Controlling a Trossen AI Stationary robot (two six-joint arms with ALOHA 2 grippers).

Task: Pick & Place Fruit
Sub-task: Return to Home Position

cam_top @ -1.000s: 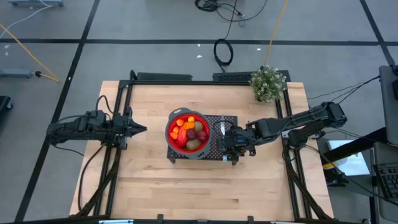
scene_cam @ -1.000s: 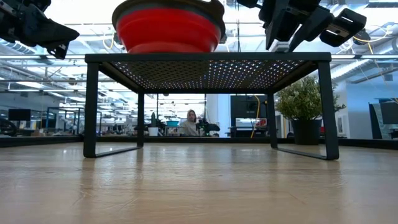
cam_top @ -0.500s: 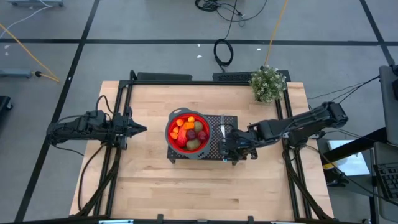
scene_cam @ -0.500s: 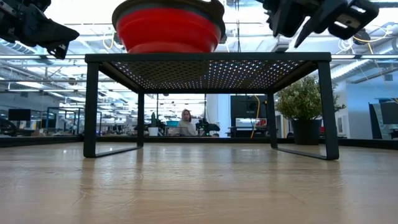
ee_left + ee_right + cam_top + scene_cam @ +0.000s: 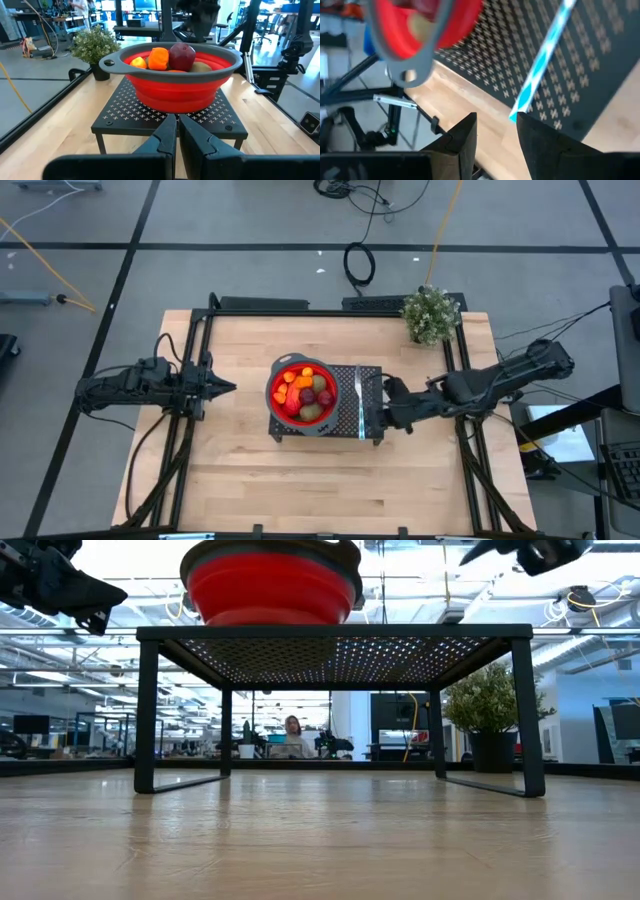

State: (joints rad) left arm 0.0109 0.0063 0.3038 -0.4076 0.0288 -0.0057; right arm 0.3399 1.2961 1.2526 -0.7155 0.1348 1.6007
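The fruit (image 5: 305,392) lies piled in a red bowl with a grey rim (image 5: 303,395), which stands on a black perforated stand (image 5: 345,420) at the table's middle. In the left wrist view the fruit (image 5: 170,56) shows over the bowl's rim (image 5: 175,50). My right gripper (image 5: 385,405) hangs open just off the stand's right side, above its level, with nothing between its fingers (image 5: 465,137). My left gripper (image 5: 225,387) waits shut to the left of the bowl, pointing at it (image 5: 176,135).
A thin pale utensil (image 5: 545,55) lies on the stand's top beside the bowl, its near end over the stand's edge. A potted plant (image 5: 430,315) stands at the far right corner. Bare wood lies in front of the stand (image 5: 340,635) and under it.
My right gripper has risen and drawn back from over the stand toward the table's right edge, rolling as it went; in the low view it has climbed almost out of the picture. The bowl, the fruit and the utensil have stayed where they were.
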